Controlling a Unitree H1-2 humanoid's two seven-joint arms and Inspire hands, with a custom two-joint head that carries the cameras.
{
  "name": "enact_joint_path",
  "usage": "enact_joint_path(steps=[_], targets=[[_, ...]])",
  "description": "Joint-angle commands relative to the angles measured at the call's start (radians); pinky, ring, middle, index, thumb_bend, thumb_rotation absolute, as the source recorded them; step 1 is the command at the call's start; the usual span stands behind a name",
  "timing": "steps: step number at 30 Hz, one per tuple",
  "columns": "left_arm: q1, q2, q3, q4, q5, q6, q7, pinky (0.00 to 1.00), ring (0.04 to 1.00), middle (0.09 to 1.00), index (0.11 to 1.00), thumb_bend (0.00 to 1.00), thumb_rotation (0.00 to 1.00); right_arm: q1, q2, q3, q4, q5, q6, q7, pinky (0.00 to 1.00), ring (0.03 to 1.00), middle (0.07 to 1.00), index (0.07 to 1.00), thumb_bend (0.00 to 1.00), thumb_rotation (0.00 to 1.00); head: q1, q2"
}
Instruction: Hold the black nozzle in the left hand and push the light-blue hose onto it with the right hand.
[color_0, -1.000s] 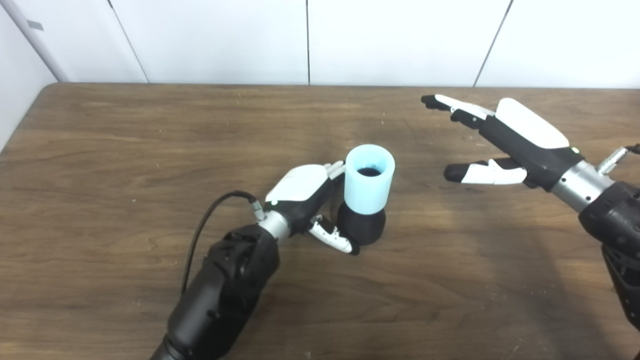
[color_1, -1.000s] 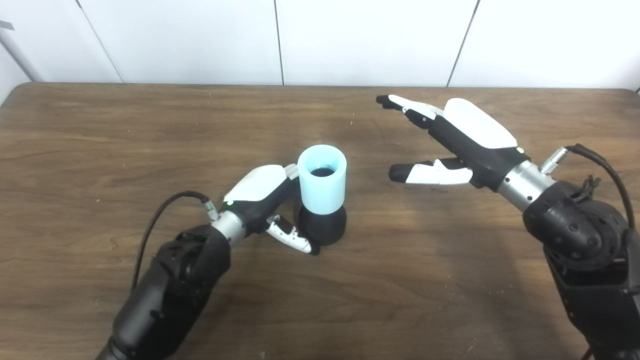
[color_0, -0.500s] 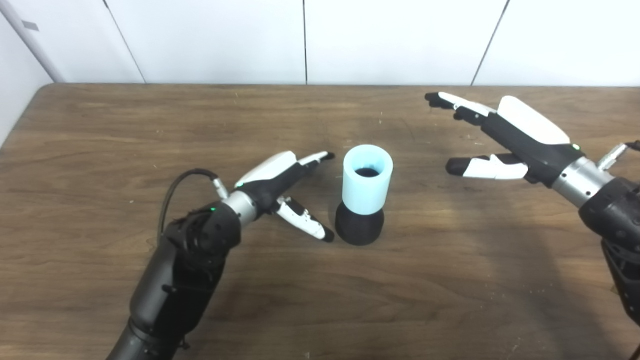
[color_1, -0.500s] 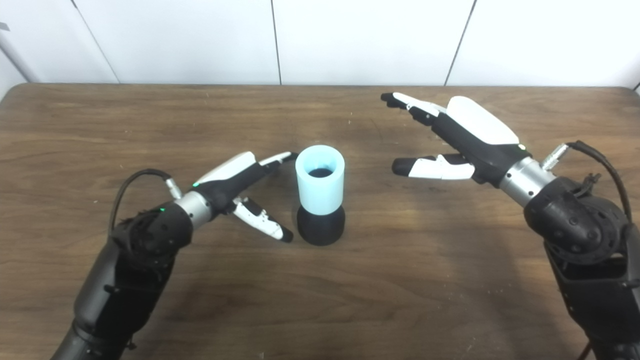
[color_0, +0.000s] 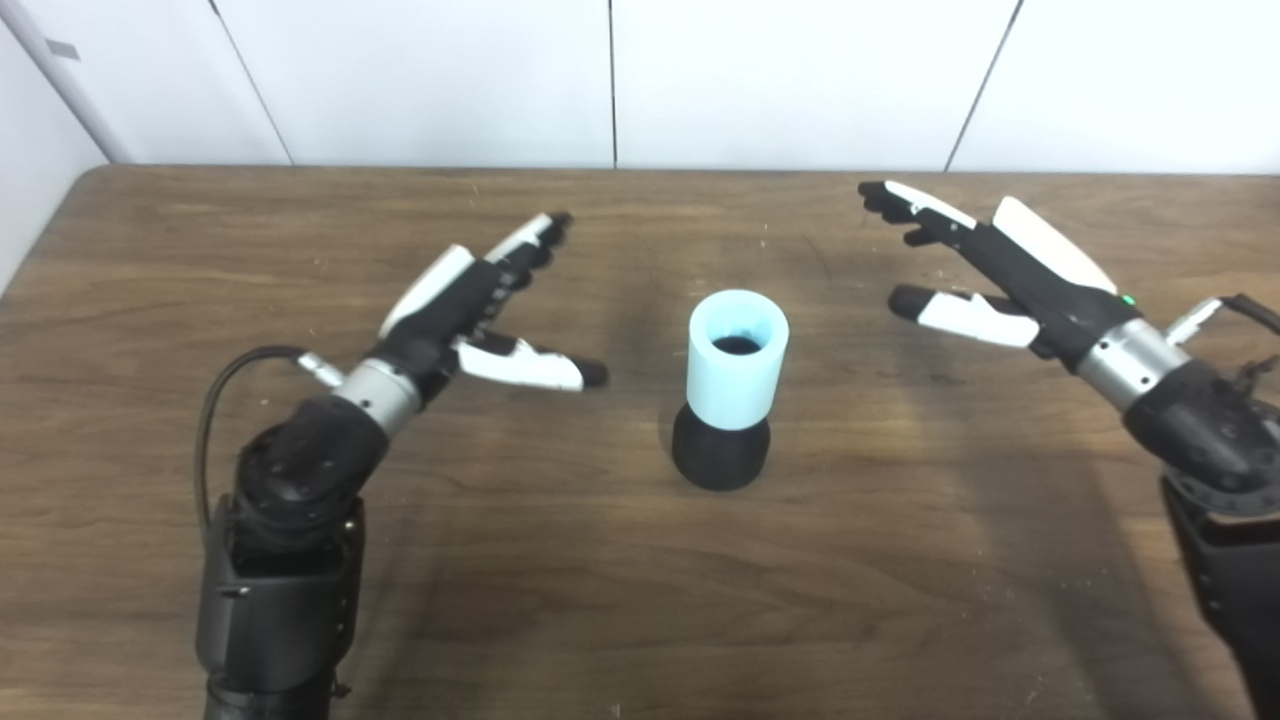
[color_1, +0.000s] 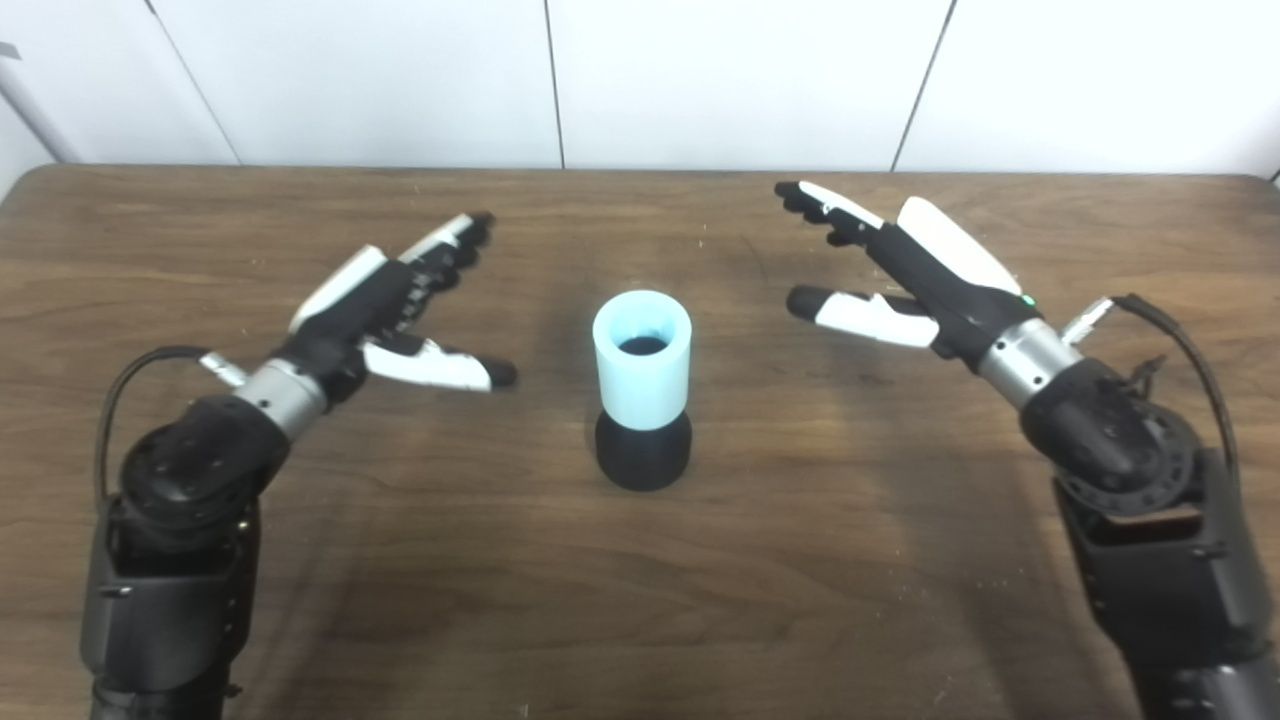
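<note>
We see the light-blue hose (color_0: 737, 357) seated upright over the black nozzle (color_0: 720, 458), the pair standing unsupported at the middle of the table (color_0: 640, 600). Our left hand (color_0: 470, 310) and right hand (color_0: 985, 270) both hover empty, fingers spread, well apart on either side (neither touching the assembly). We judge the push done: the joined parts stand on their own.

The light-blue cylindrical hose (color_0: 738, 356) stands upright on the black rounded nozzle (color_0: 720, 458), mid wooden table (color_0: 640, 600). The left hand (color_0: 470, 310) hovers left of the hose. The right hand (color_0: 985, 270) hovers right of it, both apart from it
</note>
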Motion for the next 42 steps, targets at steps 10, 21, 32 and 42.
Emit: enact_joint_path(steps=[10, 21, 32, 42], targets=[[0.029, -0.120, 0.196, -0.012, -0.275, -0.006, 0.299, 1.00, 0.981, 0.975, 0.963, 0.67, 0.50, 0.000, 0.267, -0.071, 0.021, 0.049, 0.185, -0.219, 0.81, 0.866, 0.907, 0.928, 0.48, 0.97, 0.001, 0.000], [0.127, -0.109, 0.203, 0.002, -0.358, -0.063, 0.415, 1.00, 0.981, 0.972, 0.980, 0.47, 0.77, 0.126, 0.351, -0.200, 0.045, 0.255, 0.057, -0.327, 0.91, 0.952, 0.954, 0.937, 0.54, 1.00, -0.023, 0.008], [0.226, -0.056, 0.105, 0.010, -0.309, -0.124, 0.433, 1.00, 0.986, 0.973, 0.989, 0.47, 0.82, 0.243, 0.326, -0.204, 0.018, 0.254, 0.022, -0.371, 0.92, 0.953, 0.956, 0.938, 0.54, 1.00, -0.036, 0.016], [0.263, -0.042, 0.061, 0.010, -0.308, -0.148, 0.445, 1.00, 1.000, 0.988, 1.000, 0.47, 0.84, 0.275, 0.318, -0.187, 0.008, 0.274, 0.012, -0.367, 0.93, 0.952, 0.950, 0.939, 0.57, 1.00, -0.042, 0.023]])
